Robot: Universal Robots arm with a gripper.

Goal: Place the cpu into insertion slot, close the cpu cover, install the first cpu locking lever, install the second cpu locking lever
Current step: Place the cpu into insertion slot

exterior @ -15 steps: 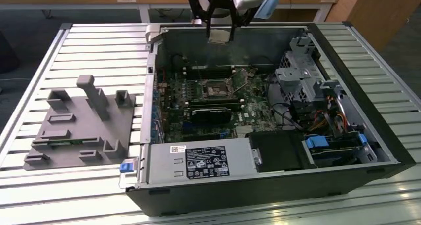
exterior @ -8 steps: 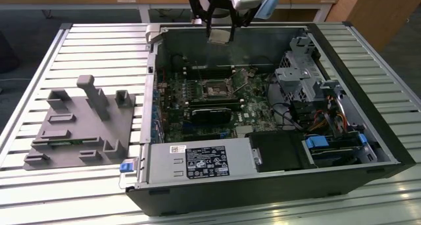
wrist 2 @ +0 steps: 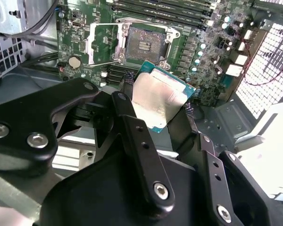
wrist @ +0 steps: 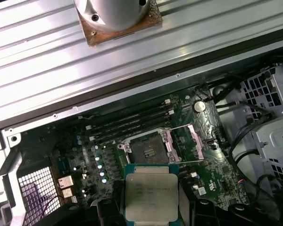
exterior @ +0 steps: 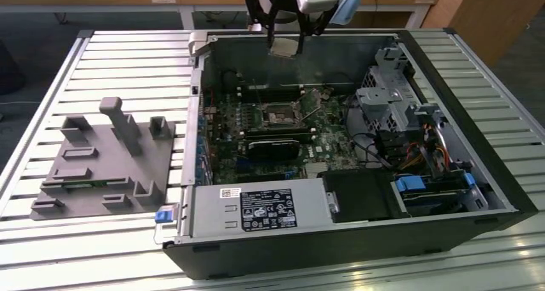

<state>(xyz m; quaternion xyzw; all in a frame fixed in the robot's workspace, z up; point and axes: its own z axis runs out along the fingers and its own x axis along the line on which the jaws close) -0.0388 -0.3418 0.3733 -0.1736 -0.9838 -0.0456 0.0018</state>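
Pincer (wrist 2: 158, 96): black, two-fingered, clamped on the cpu (wrist: 152, 197) by two opposite edges; hung over the far wall of the open computer case (exterior: 358, 240), high above the board (wrist: 87, 155).

Item carried: cpu, a flat square chip with a dull silvery lid, matte and faintly printed, on a thin blue-green rim; tilted in the second wrist view, well apart from its seat.

Seat: insertion slot (wrist: 148, 149), a small square socket with a dark, finely pinned centre and a bright metal rim, set in green circuit board beside long narrow black memory slots (wrist: 127, 123); bare and unobstructed.

Closure: cpu cover (wrist: 194, 141), a thin silvery frame plate with a square window, swung up and lying open beside the slot.

Support: slatted, ribbed metal counter (exterior: 127, 61), bearing the case and a grey moulded fixture block (exterior: 102, 163).

Step in hand, as judged: placement of the chip, not yet done; cover and lever work untouched. Seating judged to call for travel over the socket, edges squared to the rim, and a level, gentle descent, given delicate pins and a snug fit.
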